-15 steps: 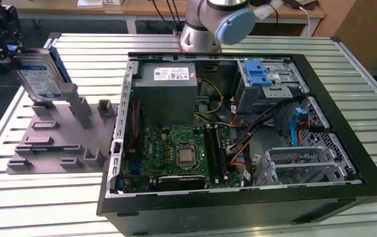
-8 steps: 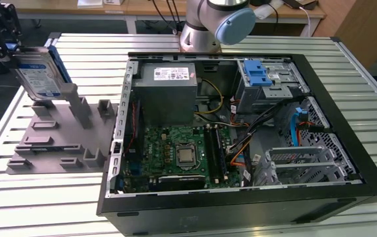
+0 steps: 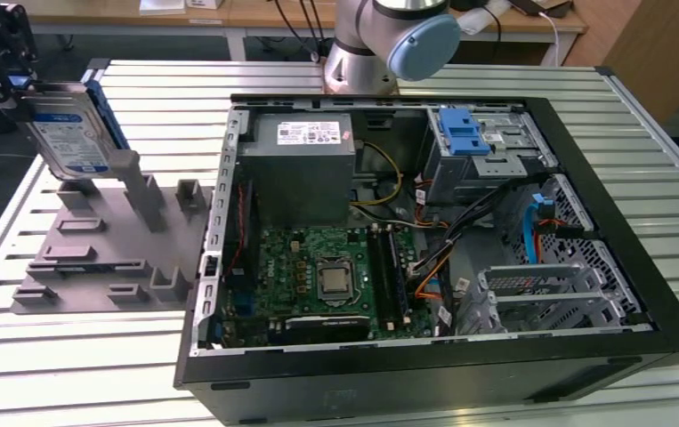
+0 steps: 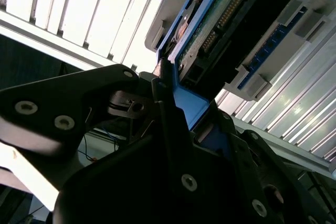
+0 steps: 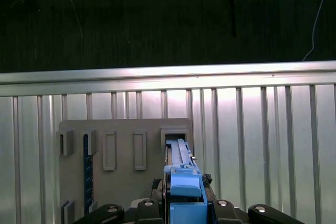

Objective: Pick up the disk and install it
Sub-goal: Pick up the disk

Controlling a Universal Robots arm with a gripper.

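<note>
Silver disk (image 3: 68, 133) stands upright, upper left of exterior view, lower end at grey holder (image 3: 90, 258) slot. Gripper (image 3: 16, 84) clenched on its top edge. Risk: narrow grip, so disk may tilt, slip or snag slot wall.

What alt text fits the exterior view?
The gripper grips the disk on edge by the grey fixture on a slatted metal table, at the exterior view's left. An open computer case lies to the right, its motherboard exposed.
</note>
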